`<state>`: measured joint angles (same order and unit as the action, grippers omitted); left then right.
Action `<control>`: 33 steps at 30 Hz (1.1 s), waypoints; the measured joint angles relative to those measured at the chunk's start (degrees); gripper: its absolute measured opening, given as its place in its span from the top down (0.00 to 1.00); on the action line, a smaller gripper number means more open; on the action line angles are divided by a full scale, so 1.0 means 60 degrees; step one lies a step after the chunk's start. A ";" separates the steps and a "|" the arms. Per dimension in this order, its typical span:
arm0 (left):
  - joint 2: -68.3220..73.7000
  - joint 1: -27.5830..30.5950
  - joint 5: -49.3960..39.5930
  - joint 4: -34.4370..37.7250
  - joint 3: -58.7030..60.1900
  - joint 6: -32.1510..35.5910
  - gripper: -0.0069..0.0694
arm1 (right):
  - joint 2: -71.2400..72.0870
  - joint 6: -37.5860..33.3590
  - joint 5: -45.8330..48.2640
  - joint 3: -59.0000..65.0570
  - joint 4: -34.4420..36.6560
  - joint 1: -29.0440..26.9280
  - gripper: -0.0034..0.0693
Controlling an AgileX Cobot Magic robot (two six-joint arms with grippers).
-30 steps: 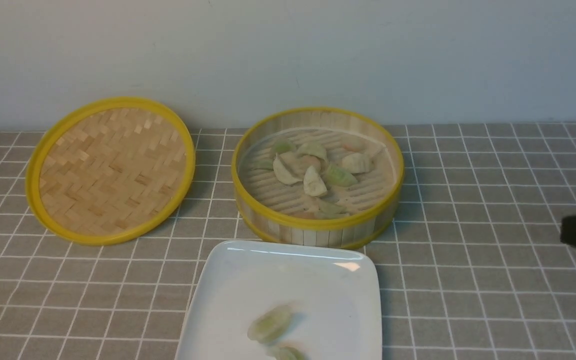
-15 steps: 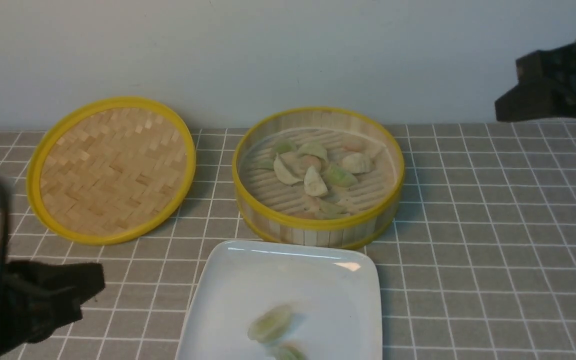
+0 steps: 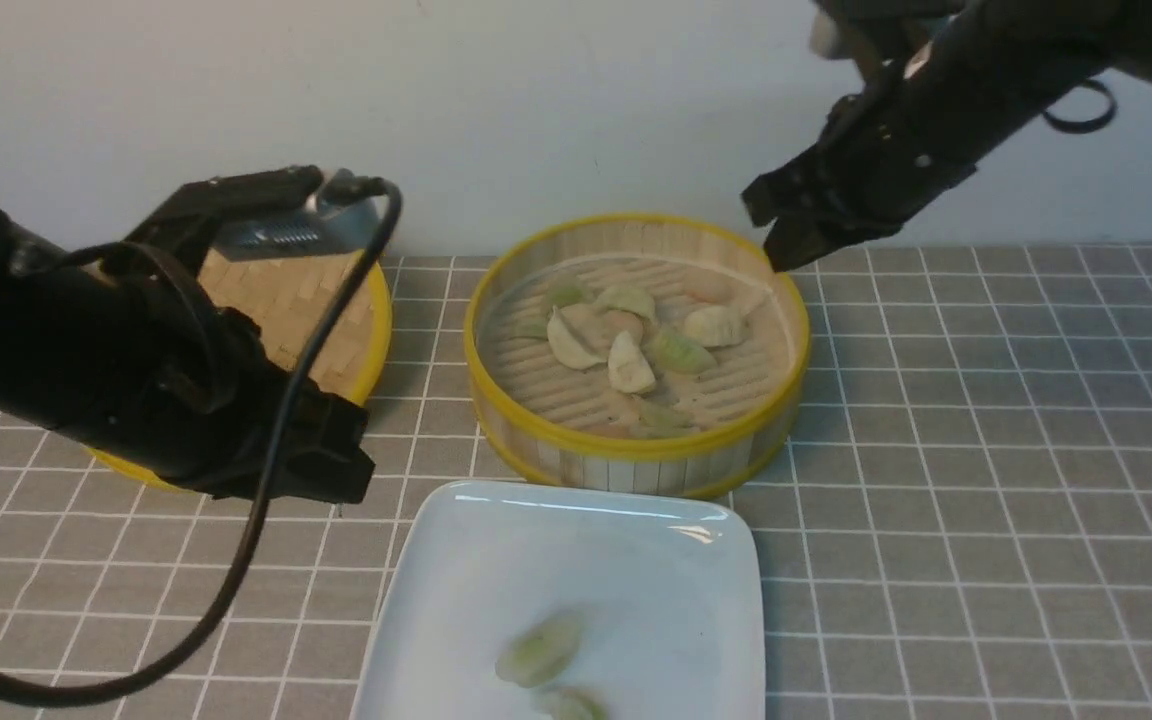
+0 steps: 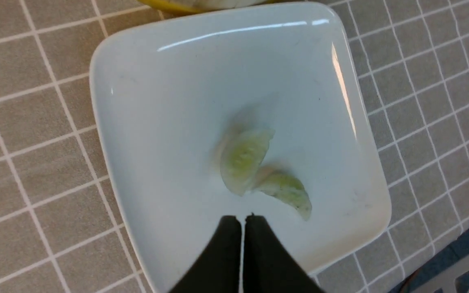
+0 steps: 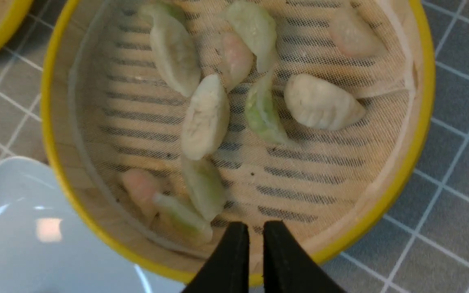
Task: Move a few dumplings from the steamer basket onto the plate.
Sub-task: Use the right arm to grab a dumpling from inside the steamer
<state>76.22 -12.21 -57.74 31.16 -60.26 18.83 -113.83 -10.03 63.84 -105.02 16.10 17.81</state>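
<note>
R hand (image 5: 255, 226) over steamer basket (image 5: 426, 101), L hand (image 4: 242, 219) over plate (image 4: 157, 101), both pressed together, empty. Dumplings (image 5: 206, 118) look soft, slick, light; I'd pinch gently across the fat belly

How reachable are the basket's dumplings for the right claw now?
Probably yes: the right claw hangs over the right rim of the steamer basket, which stands uncovered, nothing above the dumplings.

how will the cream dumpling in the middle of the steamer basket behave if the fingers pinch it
The cream dumpling looks soft and pleated, so it would probably squash under pressure. Its smooth curved back may slip. The pale green dumpling lies close beside it, so a pinch could nudge that too.
</note>
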 joint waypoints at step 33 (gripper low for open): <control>0.0033 -0.0324 0.0507 -0.0488 -0.0007 -0.0344 0.92 | -0.3375 0.0888 0.1223 -0.4126 -0.0908 0.0616 0.74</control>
<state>76.42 -14.16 -54.70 28.24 -60.30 16.76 -134.08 -4.70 71.17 -129.77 10.65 21.51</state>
